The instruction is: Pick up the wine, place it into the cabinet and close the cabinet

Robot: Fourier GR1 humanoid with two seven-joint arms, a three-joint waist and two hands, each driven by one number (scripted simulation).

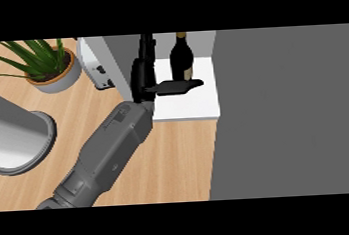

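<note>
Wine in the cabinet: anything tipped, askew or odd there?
Nothing stands out. The wine stands upright on the cabinet shelf, with the left hand by its base. The door is open, not yet closed.

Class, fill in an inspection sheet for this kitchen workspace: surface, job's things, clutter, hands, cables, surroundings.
Surface: wooden counter.
Job's things: wine upright on the cabinet's white shelf; door open at the left.
Clutter: potted plant; grey cylinder at the left edge.
Hands: left hand beside the wine, fingers straight, thumb toward its foot; right hand not seen.
Cables: nothing seen.
Surroundings: grey wall at the right.
</note>
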